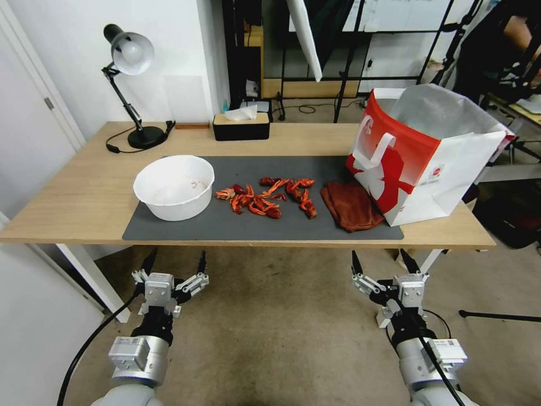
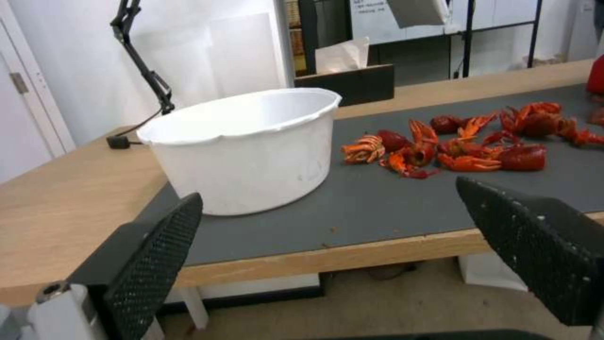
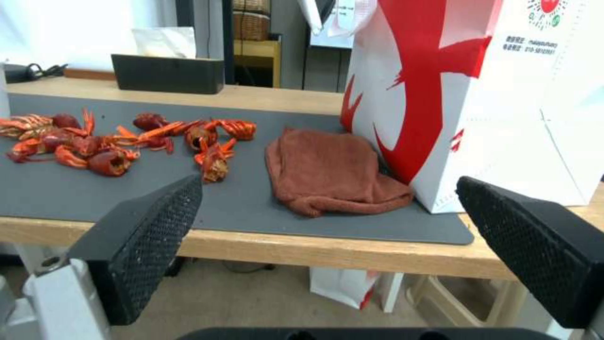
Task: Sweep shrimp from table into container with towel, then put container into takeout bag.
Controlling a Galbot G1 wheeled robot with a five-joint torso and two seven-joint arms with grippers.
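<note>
Red-orange shrimp (image 1: 266, 197) (image 2: 465, 141) (image 3: 126, 139) lie scattered on the dark mat in the middle of the wooden table (image 1: 73, 197). The white container (image 1: 173, 186) (image 2: 245, 146) stands upright on the mat just left of them. A rust-red towel (image 1: 352, 204) (image 3: 327, 172) lies crumpled to their right, touching the red and white takeout bag (image 1: 422, 152) (image 3: 478, 94), which stands open at the table's right end. My left gripper (image 1: 174, 265) (image 2: 327, 250) and right gripper (image 1: 382, 262) (image 3: 327, 250) are held open in front of the table's front edge, above table height, each holding nothing.
A black desk lamp (image 1: 131, 84) stands at the back left of the table with its cord trailing. A black tissue box (image 1: 241, 125) sits at the back centre. Racks and equipment fill the room behind. Bare wood lies left of the mat (image 1: 315, 225).
</note>
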